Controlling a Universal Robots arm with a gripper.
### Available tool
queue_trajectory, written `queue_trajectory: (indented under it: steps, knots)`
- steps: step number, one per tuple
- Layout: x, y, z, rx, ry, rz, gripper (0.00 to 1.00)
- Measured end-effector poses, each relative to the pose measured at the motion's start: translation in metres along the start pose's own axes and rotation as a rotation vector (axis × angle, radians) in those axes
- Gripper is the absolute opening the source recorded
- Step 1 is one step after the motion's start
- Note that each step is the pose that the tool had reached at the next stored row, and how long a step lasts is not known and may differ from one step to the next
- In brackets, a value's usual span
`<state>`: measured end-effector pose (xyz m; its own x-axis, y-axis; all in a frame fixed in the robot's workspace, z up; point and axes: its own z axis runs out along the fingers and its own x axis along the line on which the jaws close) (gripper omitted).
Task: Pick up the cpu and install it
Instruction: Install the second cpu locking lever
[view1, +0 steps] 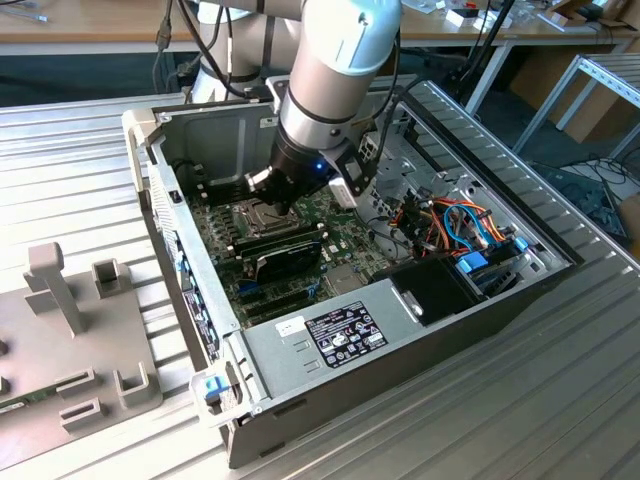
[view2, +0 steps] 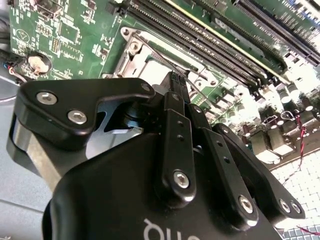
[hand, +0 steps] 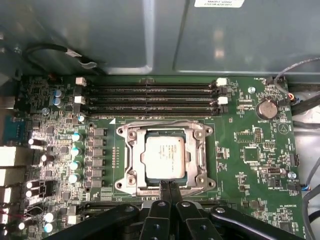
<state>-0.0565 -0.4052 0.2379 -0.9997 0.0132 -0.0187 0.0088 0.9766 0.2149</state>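
Above the cpu (hand: 166, 157) in its socket, gripper (hand: 169, 186) pointing down, jaws together

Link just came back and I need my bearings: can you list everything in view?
cpu: one, silver-grey, lying in the socket frame
socket frame: one, metal, mid motherboard
motherboard: one, green, on the case floor
memory slots: more than four, black, on both sides of the socket
coin battery: one, silver, near the board's edge
computer case: one, grey, open, on the slatted metal table
grey fixture: one, at the exterior view's left
gripper: one, black, fingertips together at the socket frame's edge, holding nothing
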Motion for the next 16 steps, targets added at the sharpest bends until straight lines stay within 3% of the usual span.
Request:
queue_trajectory:
  steps: [3,13,16]
  knots:
    - [0.0002,-0.0031,-0.0007,-0.0028,-0.0001,0.0,0.11]
    - [0.0198,-0.0038,0.0004,-0.0041,-0.0048,-0.001,0.11]
    - [0.0285,-0.0049,0.0028,-0.0043,-0.0068,-0.001,0.11]
